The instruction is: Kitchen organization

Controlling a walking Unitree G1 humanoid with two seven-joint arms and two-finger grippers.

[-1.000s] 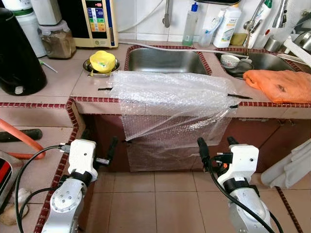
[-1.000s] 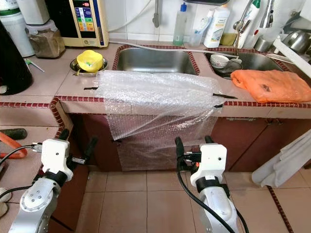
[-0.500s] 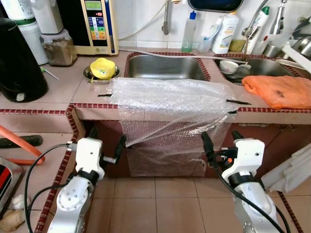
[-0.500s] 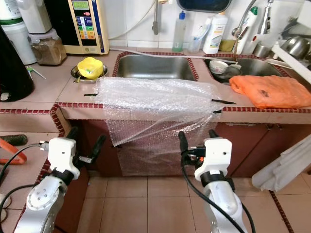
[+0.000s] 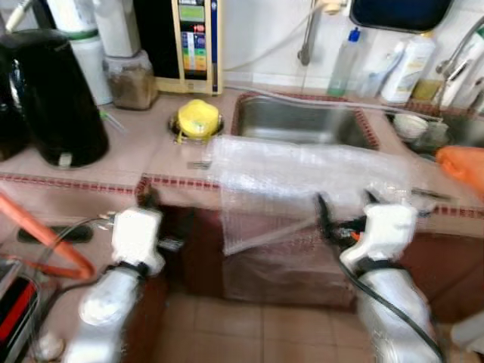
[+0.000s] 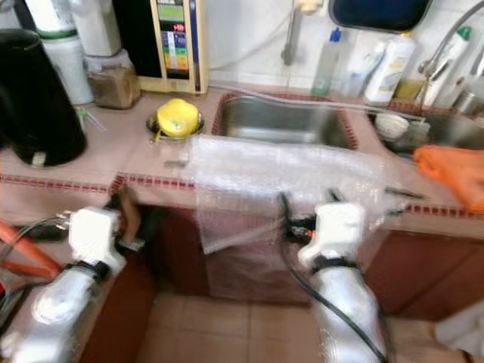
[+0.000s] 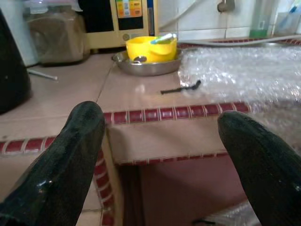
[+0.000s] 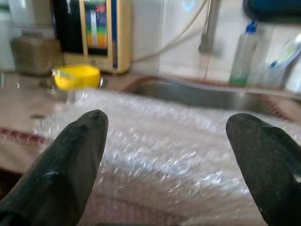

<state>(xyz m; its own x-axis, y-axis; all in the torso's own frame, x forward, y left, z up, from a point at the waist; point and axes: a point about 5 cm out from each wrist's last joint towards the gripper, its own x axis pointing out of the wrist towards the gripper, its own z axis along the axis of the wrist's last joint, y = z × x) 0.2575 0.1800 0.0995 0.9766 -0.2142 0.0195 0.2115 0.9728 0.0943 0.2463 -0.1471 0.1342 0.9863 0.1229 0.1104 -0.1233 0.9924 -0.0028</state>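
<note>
Your left gripper and right gripper both hang released, above the level of the desk edge, facing the bubble wrap draped there.

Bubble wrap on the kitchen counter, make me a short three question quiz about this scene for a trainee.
1. True or false: the bubble wrap hangs over the counter's front edge.
2. What sits in the metal dish left of the sink? A) yellow container B) orange cloth C) black kettle
3. Fill in: both the left end effector and the right end effector have their fingers ____.

Key: 1 true. 2 A, the yellow container. 3 open; each grips nothing.
</note>
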